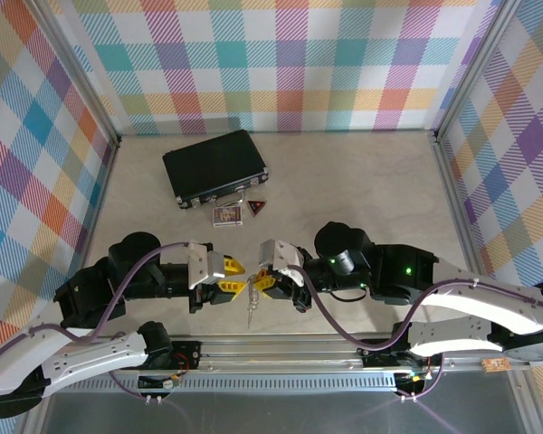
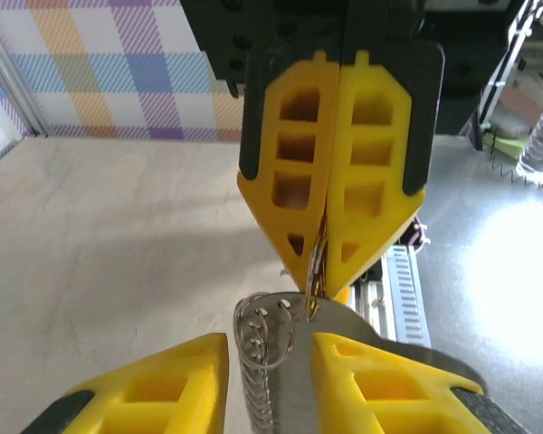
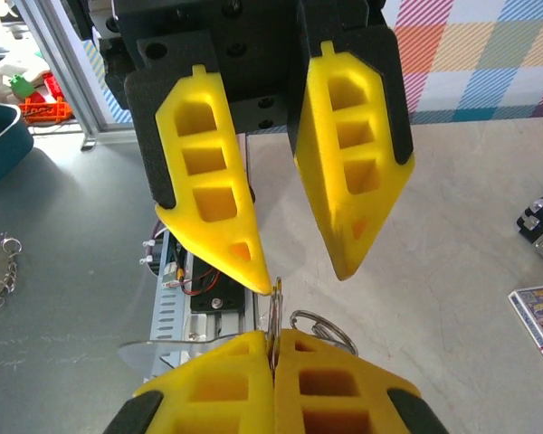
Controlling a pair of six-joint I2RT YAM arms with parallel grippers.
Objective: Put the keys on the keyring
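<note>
The keyring (image 1: 252, 287) hangs between my two grippers above the near edge of the table, its silvery chain (image 1: 251, 309) dangling below. My right gripper (image 1: 261, 278) (image 3: 273, 336) is shut on the thin edge of the keyring (image 3: 274, 307), and a split ring (image 3: 330, 325) shows beside its fingers. My left gripper (image 1: 240, 278) (image 2: 270, 348) faces it with jaws apart, the ring and chain (image 2: 262, 334) lying in the gap between them. In the right wrist view, one left fingertip (image 3: 258, 276) rests at the top of the loop. The keys are out of view.
A black case (image 1: 215, 165) lies at the back of the table. A small picture card (image 1: 227, 215) and a red-and-black tag (image 1: 256, 209) sit just in front of it. A metal rail (image 1: 281, 348) runs along the near edge. Plaid walls enclose the table.
</note>
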